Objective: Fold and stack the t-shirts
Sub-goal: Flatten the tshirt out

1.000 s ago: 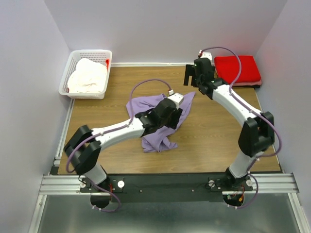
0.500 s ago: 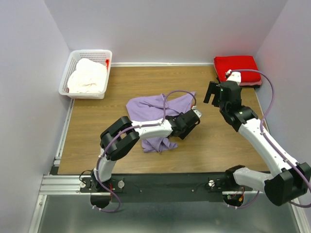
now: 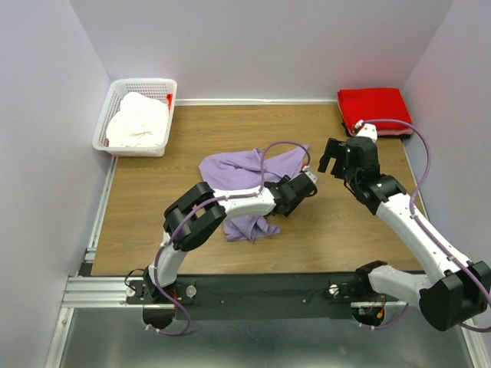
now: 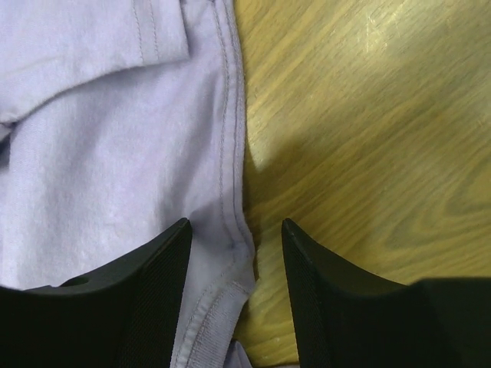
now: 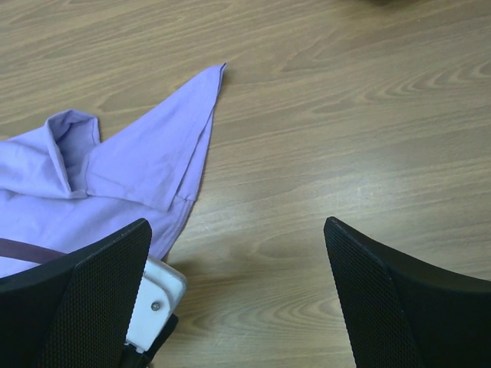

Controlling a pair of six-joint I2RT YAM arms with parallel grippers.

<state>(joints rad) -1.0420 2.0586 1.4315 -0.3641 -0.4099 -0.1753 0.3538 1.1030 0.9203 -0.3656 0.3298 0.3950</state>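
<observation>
**Far left corner.** A white lattice basket (image 3: pixel 143 82) stands on the wooden table (image 3: pixel 337 226), close to the back wall. In it lies the cream-white t-shirt (image 3: pixel 138 119), bunched and unfolded, filling most of the basket. It is well apart from both grippers.

**Centre.** The purple t-shirt (image 3: pixel 234 167) lies crumpled and unfolded on the bare wood. One pointed corner reaches toward the far right, and a bunched part trails toward the near edge. The left arm lies across its near half.

**Centre, right edge of the purple t-shirt.** The left gripper (image 4: pixel 236 227) is low over the cloth with its fingers apart.
- The shirt's stitched hem runs up between the two fingers.
- Cloth lies beneath one finger and bare wood beneath the other.
- Nothing is pinched, and it cannot be told whether the fingertips touch the cloth.

**Right of centre.** The right gripper (image 5: pixel 237 224) hangs over bare wood just beyond the purple t-shirt's right edge. Its fingers are spread wide with nothing between them.
- In its wrist view the shirt's pointed corner and a folded-over sleeve lie ahead, toward the left arm's side and clear of the fingers.
- The white end of the left arm shows beside one finger.

**Far right corner.** The red t-shirt (image 3: pixel 374 107) is folded into a flat rectangle on the table against the back wall. It lies beyond the right gripper and apart from it.
</observation>
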